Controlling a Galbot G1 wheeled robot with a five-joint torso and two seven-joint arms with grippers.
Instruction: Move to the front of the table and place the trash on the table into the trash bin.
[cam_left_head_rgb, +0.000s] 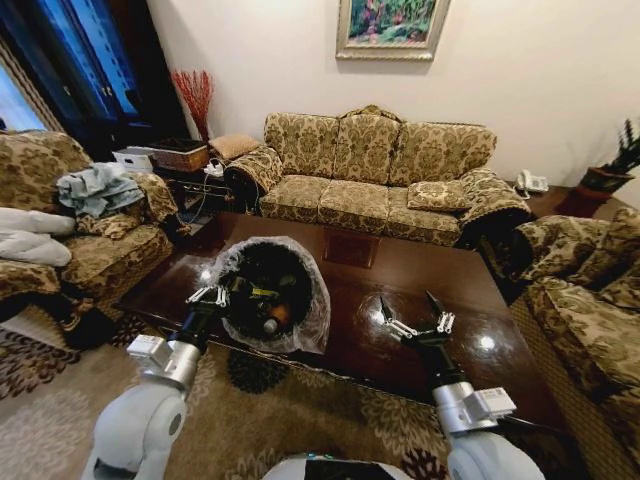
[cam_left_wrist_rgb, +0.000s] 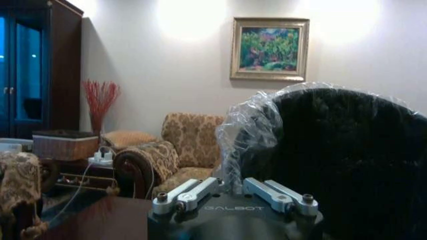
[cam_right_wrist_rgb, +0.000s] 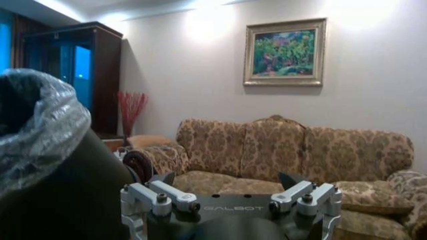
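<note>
My two arms filled the near edge of the head view, grey forearms rising from about 7 and 5 o'clock toward the table (cam_left_head_rgb: 420, 270), a long dark glossy top with a square inlay near its far side. My left gripper (cam_left_head_rgb: 207, 296) sat at about 9 o'clock of the trash bin (cam_left_head_rgb: 268, 292), right against the crinkly plastic bag (cam_left_head_rgb: 316, 318) that lined it; in the left wrist view the gripper (cam_left_wrist_rgb: 235, 196) pointed at the bin's black wall (cam_left_wrist_rgb: 347, 160), which rose just ahead of my fingertips (cam_left_wrist_rgb: 165, 199) with the bag bunched over its rim. Those fingers were clenched shut. The bin was held up by its rim in my left gripper, over the near left edge of the tabletop, and inside it lay the trash (cam_left_head_rgb: 272, 308): small pieces at the bottom, one orange-brown, one pale and rounded, with a strip of green and yellow nearer the rim. My right gripper (cam_left_head_rgb: 412, 314) hovered over bare wood at about 3 o'clock of the bin, well apart from it, its two dark fingers spread wide and holding nothing; the right wrist view showed the same released gripper (cam_right_wrist_rgb: 227, 186) with the bin's bagged rim (cam_right_wrist_rgb: 40, 125) off to one side. Beyond the table, at 12 o'clock, a patterned sofa (cam_left_head_rgb: 370, 170) stood against the wall beneath a framed painting (cam_left_head_rgb: 390, 25).
</note>
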